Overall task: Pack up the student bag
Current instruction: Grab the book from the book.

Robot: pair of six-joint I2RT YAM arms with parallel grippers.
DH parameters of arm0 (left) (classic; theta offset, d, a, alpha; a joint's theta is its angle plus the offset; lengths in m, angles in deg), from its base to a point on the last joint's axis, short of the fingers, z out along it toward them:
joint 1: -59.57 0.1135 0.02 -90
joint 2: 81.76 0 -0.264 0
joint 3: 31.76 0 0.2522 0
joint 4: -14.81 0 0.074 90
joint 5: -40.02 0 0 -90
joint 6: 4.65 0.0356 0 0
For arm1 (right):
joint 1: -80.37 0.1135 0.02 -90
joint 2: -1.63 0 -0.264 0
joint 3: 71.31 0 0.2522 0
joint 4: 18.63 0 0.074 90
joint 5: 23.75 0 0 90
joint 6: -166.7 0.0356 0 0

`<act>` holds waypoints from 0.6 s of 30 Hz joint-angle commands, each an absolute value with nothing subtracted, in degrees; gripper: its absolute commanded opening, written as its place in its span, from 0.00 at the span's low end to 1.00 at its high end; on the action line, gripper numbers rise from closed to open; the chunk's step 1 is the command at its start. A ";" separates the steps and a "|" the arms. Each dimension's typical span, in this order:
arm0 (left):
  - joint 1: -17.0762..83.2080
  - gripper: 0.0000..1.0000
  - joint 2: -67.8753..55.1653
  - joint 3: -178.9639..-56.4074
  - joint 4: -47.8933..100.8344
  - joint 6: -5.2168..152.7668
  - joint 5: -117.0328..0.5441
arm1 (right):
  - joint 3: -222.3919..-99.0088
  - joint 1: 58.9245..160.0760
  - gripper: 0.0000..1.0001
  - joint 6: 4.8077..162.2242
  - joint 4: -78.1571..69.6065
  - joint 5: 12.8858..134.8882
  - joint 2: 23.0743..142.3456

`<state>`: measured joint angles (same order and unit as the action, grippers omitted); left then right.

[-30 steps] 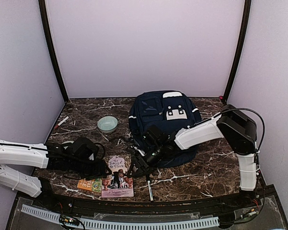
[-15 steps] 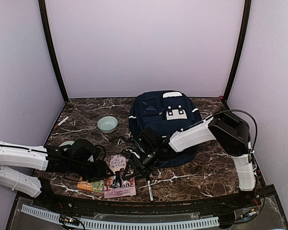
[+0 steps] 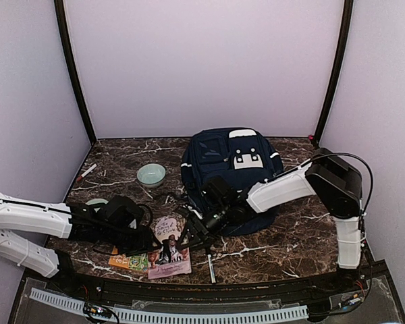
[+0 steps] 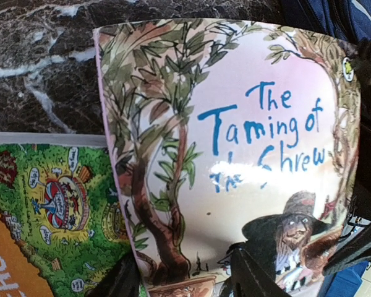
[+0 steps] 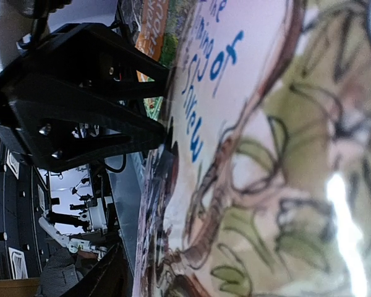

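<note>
The student bag point(image 3: 233, 169) is navy blue with white stripes and lies at the middle back of the table. A thin book, "The Taming of the Shrew" point(image 3: 167, 248), lies in front of it, with its right edge raised and its cover bowed. My right gripper point(image 3: 192, 233) is closing on that right edge, and the cover point(image 5: 278, 142) fills its wrist view. My left gripper point(image 3: 147, 239) is open at the book's left edge point(image 4: 235, 142). One of its fingers point(image 4: 253, 278) is over the cover and the other is beside the edge.
An orange and green book point(image 3: 127, 260) lies partly under the first one and shows in the left wrist view point(image 4: 49, 210). A pale green bowl point(image 3: 151, 175) stands left of the bag. A pen point(image 3: 210, 265) lies near the front edge. A white marker point(image 3: 88, 171) lies at the far left.
The right gripper rose a little on the book's right edge, and the book has tilted and bowed. The left gripper has moved right, up to the book's left edge.
</note>
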<state>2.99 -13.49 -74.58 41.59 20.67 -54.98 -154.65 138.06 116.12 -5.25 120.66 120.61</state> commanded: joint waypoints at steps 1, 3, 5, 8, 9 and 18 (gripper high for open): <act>2.04 0.52 -9.87 -72.14 49.07 21.32 -55.02 | -154.02 138.13 0.56 117.45 -10.68 121.84 117.58; 1.95 0.53 -9.65 -72.34 49.87 20.88 -54.29 | -153.82 138.00 0.54 118.58 -12.36 123.04 117.74; 1.56 0.53 -9.54 -72.89 51.40 20.47 -52.58 | -153.84 137.74 0.54 119.82 -13.58 123.64 117.84; 1.34 0.53 -8.84 -73.93 52.97 20.55 -51.52 | -153.64 136.91 0.51 122.18 -15.36 124.28 118.39; 1.30 0.53 -8.67 -74.05 52.96 20.60 -51.44 | -153.17 136.63 0.50 123.23 -16.48 124.46 118.43; 1.03 0.53 -6.92 -73.88 51.03 20.73 -51.91 | -154.20 135.99 0.37 124.62 -16.84 123.78 120.50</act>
